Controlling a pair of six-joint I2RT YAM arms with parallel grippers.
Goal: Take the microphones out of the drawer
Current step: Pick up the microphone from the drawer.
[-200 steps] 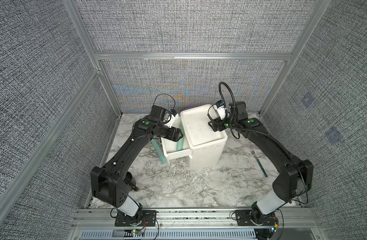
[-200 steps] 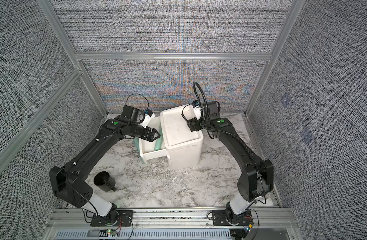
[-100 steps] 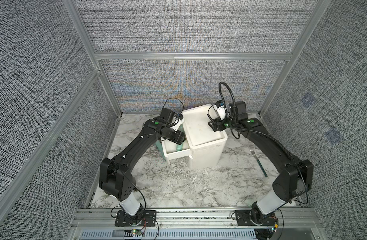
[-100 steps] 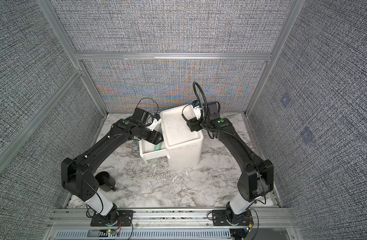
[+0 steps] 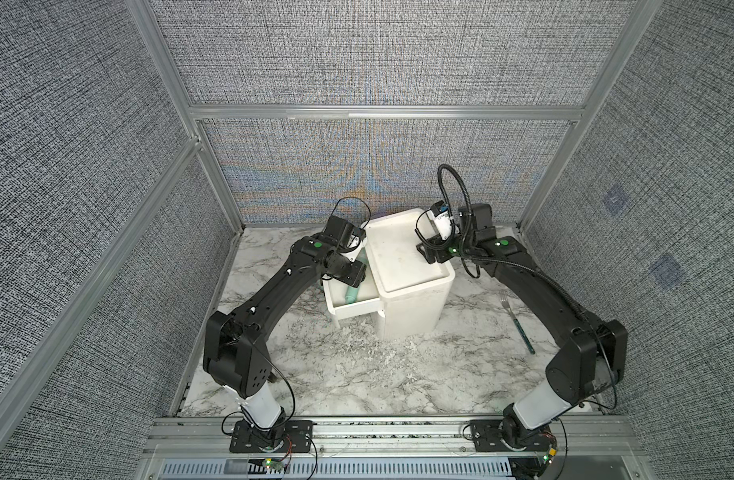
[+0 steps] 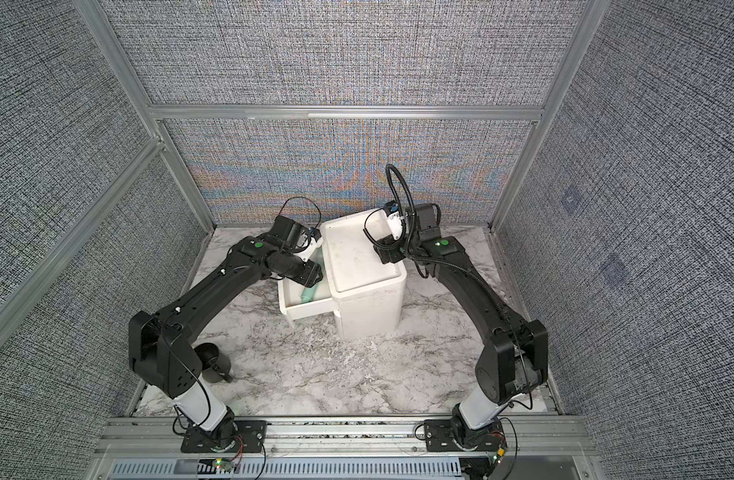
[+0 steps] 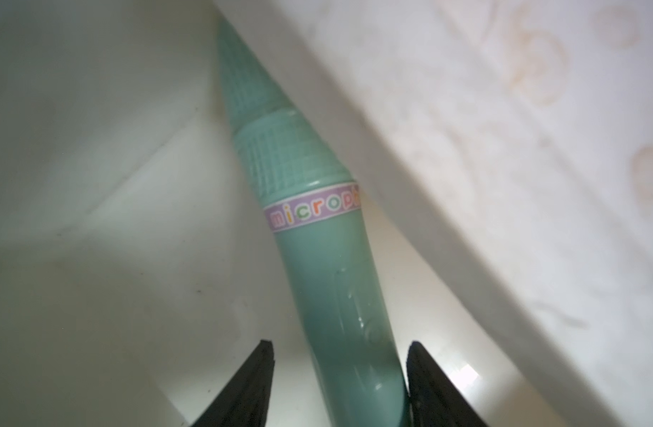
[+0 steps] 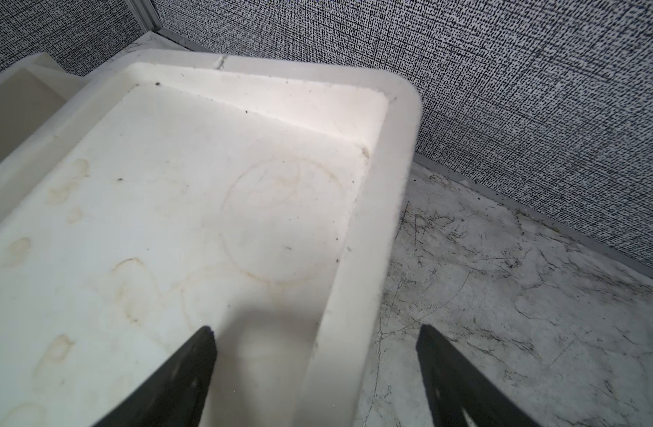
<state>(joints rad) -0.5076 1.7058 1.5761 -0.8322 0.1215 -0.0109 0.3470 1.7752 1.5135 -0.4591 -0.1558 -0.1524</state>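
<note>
Nearest you, the drawer (image 5: 353,309) stands pulled out left of the cabinet (image 5: 411,307), w/ the teal microphone (image 7: 317,229) lying inside, close to the cabinet side. Change: your left gripper (image 7: 339,345) has come from above the drawer down into it and is narrowing. Its jaws are now astride the handle, a gap still showing on one side, so no grip yet. Pick looks close: finish closing, then lift. Farther back, the right gripper (image 8: 315,329) hasn't moved, jaws apart astride the cabinet's top rim.
</note>
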